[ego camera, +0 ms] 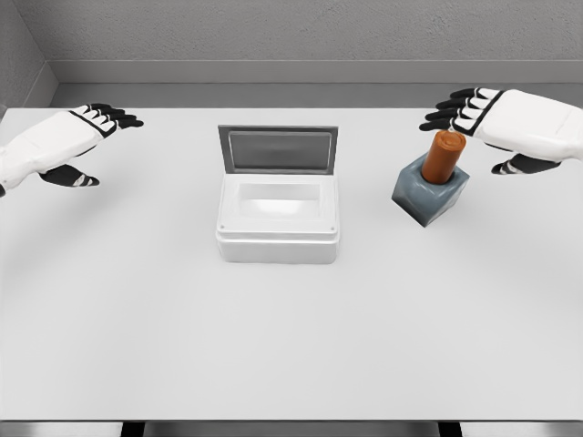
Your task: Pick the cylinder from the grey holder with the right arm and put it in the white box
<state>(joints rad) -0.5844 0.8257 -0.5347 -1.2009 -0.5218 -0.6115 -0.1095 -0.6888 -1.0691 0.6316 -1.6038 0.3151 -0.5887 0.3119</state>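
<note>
- The right hand (496,123) hovers just behind and to the right of the cylinder (443,157), fingers spread and relaxed, holding nothing. The thumb hangs low, near the holder's right side.
- The orange cylinder stands tilted in the grey holder (430,191), its top leaning toward the hand, so the pick looks not yet made: this reads as the approach.
- Next, I judge, the hand must close around the exposed upper part and lift along the tilt, so the holder is not dragged.
- The white box (278,218) sits well to the left of the holder on the worktop (291,346), its lid raised at the back; nothing lies between them.
- The left hand (64,141) rests open at the far left, well clear.
</note>
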